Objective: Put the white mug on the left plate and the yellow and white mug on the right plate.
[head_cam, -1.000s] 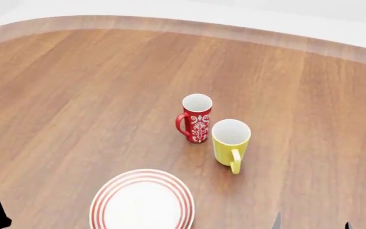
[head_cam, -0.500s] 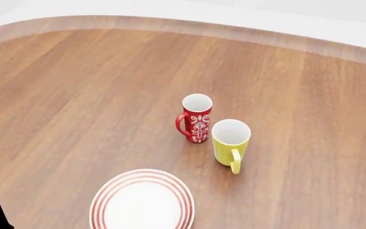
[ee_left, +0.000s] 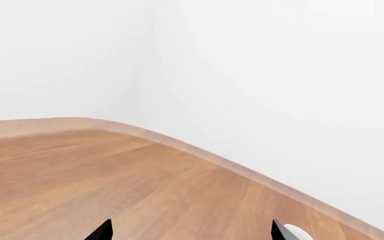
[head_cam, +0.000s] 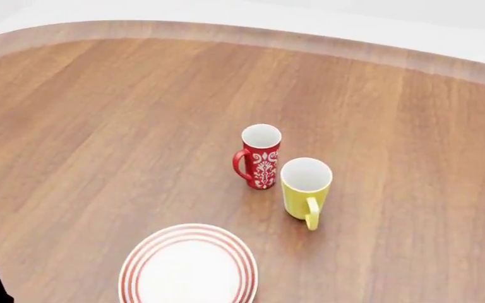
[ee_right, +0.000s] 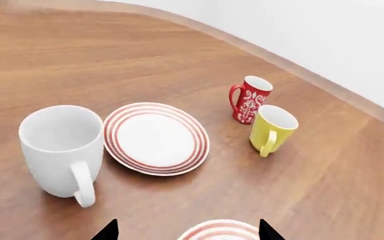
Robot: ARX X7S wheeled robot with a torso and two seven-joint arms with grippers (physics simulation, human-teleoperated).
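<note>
White mug (ee_right: 62, 150), glossy, tapered, upright on wood-grain table (ee_right: 352, 165); both grippers' fingertips spread apart.

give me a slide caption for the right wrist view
White mug, ringed plate, red mug and yellow mug upright on wooden table.

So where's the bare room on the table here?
Bare wood spans the far table beyond the red mug, and the right side past the yellow and white mug. Those mugs stand close together. The white mug nearly touches the left plate.
</note>
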